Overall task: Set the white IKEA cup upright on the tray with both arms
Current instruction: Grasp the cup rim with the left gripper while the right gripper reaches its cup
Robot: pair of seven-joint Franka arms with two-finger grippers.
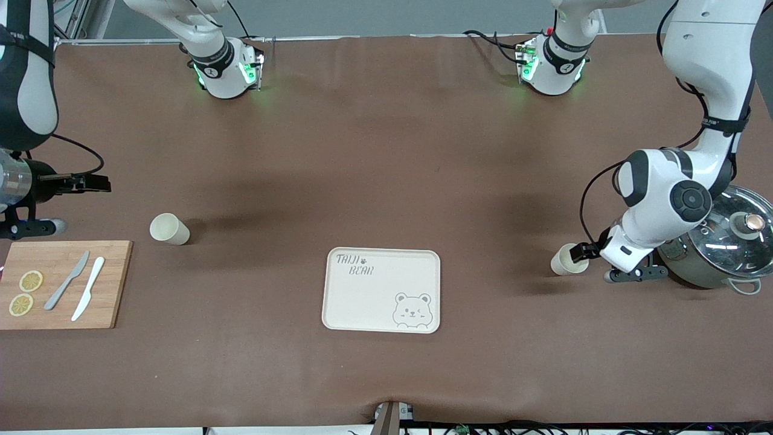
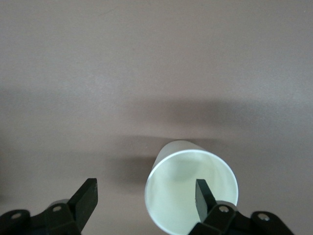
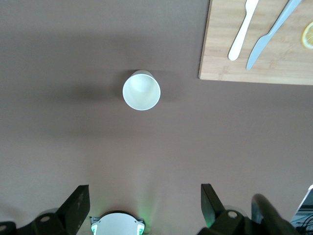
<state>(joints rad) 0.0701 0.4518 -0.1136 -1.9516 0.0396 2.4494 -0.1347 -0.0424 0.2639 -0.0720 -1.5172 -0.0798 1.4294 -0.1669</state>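
Progress is judged to be early: nothing is seen on the tray [image 1: 374,296], so both grasps, both carries and both placings are left to be done.

At the right arm's end of the table [image 1: 386,151], the right gripper [image 3: 144,196] is held over the bare surface by that end's edge, its fingers spread apart and nothing between them; that arm is taken to be moving toward the board-side cup. A cutting board [image 1: 115,290] is laid along that same edge, near its middle, with two knives [image 1: 67,289] and lemon slices [image 1: 31,281] on it. The board-side cup [image 1: 169,229] is found just beside the board's farther corner; it is cream-white, plain and slightly tapered, and it appears to be set mouth up.

The tray is placed near the middle of the table, flat and cream, with lettering and a bear drawn on it.

Toward the left arm's end, the pot-side cup [image 1: 564,261] is met by the left gripper [image 2: 145,188]. The fingers are parted, not yet clamped: one is seen at the cup's open mouth, the other outside its wall. This cup also appears to be set mouth up. A lidded steel pot [image 1: 718,254] is set at that end's edge.
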